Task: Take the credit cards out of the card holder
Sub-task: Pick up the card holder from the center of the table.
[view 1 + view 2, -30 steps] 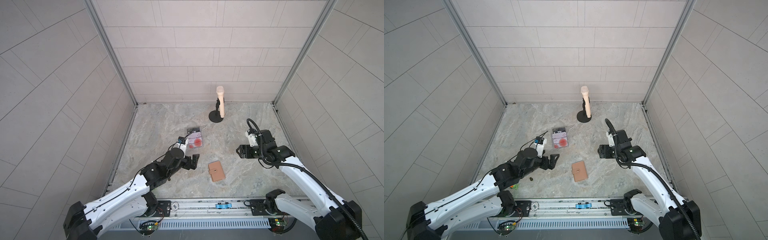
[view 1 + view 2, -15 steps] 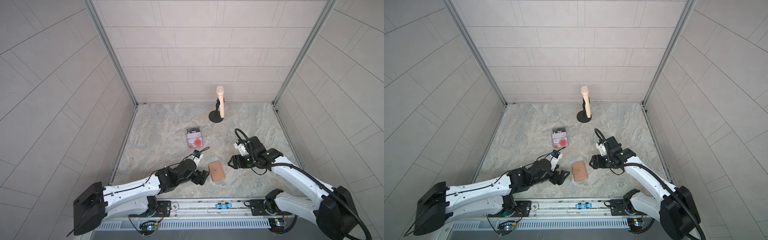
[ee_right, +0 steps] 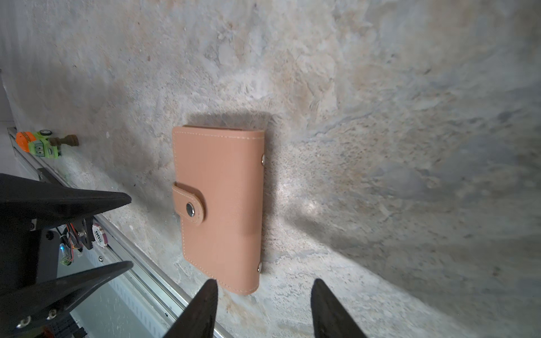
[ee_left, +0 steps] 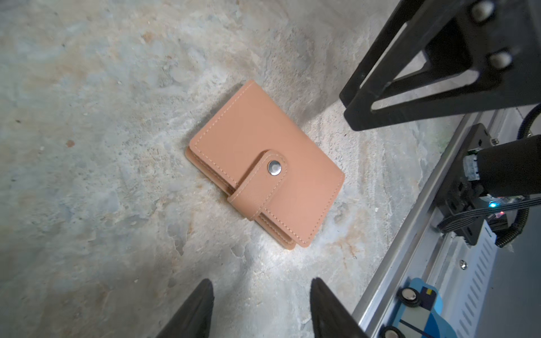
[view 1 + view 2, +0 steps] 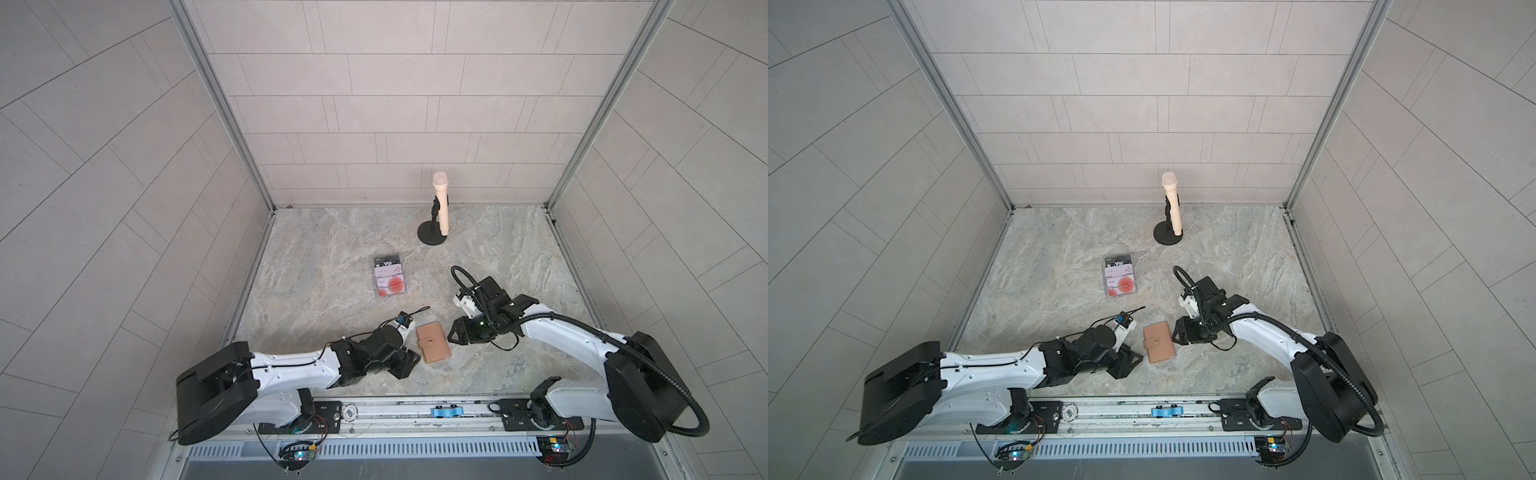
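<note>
The card holder (image 5: 433, 344) (image 5: 1158, 341), a tan-pink leather wallet, lies flat near the front of the table, closed with its tab snapped. The credit cards (image 5: 388, 280) (image 5: 1120, 280) lie overlapping in a clear plastic box farther back: a dark "Vip" card, a pale pink one and a white one with red circles. My left gripper (image 5: 409, 363) (image 4: 260, 285) sits low just left of the card holder (image 4: 266, 166), open and empty. My right gripper (image 5: 451, 336) (image 3: 263, 285) is just right of the card holder (image 3: 219, 204), open at its spine corner, apart from it.
A beige microphone (image 5: 440, 203) stands on a black round base at the back. The metal front rail (image 5: 415, 411) carries a blue toy car (image 5: 446, 411). A small orange-green toy (image 3: 38, 143) lies by the rail. Tiled walls enclose the table on three sides.
My left arm swung from beside the clear box down to the card holder's left side. My right arm came forward to its right side. Both pairs of jaws have narrowed.
</note>
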You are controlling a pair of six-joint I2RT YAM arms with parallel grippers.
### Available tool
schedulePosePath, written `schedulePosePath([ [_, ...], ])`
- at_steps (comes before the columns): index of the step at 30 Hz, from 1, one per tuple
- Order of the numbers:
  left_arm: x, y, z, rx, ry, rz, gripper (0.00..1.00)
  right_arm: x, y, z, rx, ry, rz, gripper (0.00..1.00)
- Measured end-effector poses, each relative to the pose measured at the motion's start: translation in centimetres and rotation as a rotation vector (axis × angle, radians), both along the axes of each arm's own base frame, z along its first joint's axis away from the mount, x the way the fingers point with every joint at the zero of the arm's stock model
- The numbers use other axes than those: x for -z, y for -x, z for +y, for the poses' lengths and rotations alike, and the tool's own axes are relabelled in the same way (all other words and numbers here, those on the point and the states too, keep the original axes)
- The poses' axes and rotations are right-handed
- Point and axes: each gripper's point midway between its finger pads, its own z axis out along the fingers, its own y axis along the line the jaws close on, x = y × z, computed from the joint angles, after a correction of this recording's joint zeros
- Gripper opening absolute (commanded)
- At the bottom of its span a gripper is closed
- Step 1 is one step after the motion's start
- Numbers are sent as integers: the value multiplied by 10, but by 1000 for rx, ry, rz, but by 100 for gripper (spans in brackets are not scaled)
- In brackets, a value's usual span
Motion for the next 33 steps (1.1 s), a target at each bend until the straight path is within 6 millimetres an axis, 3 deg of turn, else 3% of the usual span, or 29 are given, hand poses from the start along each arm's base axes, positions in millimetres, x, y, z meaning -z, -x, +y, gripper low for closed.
schedulePosePath([
  [11,24,-1,-5,19,-45,8,41,18,-2,13,-29,-15,38,53],
  [33,27,-22,-21,-28,-17,-63,29,21,-6,45,-60,-182,74,47],
])
